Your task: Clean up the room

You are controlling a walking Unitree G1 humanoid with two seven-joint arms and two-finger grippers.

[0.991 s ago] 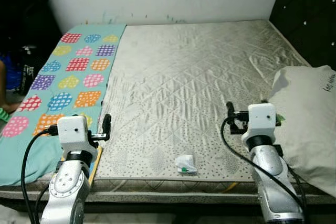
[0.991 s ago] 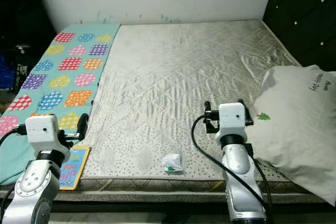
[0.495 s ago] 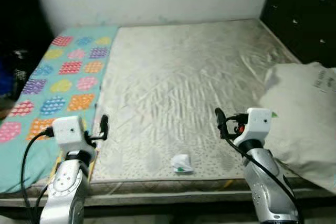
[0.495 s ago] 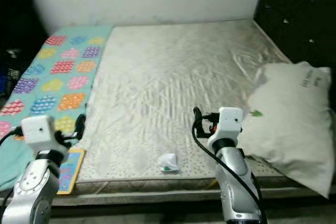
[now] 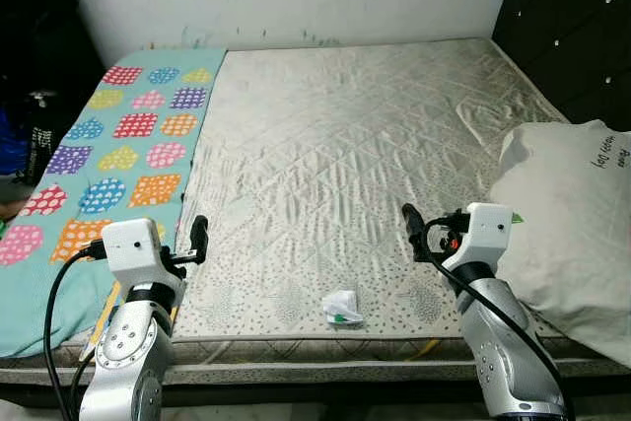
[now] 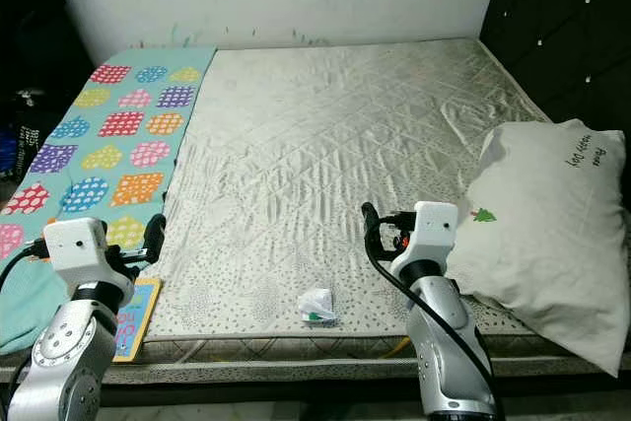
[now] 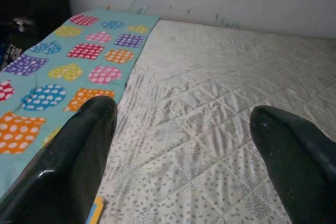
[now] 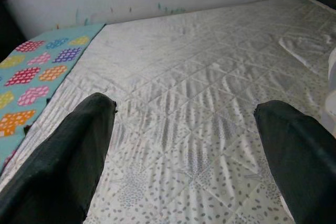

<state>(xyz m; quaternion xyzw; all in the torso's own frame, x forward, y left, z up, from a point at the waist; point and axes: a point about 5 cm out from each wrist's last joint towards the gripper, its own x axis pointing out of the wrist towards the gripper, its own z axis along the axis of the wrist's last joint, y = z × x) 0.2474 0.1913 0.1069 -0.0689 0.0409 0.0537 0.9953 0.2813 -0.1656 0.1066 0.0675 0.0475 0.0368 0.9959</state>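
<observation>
From the left eye view, I see a bare quilted mattress [image 5: 365,145] with a small crumpled white wrapper [image 5: 343,307] near its front edge, between my two raised arms. The right eye view shows a pillow [image 6: 547,234] at the mattress's right side and a patterned teal mat [image 6: 108,135] along its left. In the left wrist view the left pincer [image 7: 184,145] is spread wide above the mattress. In the right wrist view the right pincer [image 8: 184,145] is likewise spread. The wrapper looks light and crushable; I'd pinch its raised crumpled top.
</observation>
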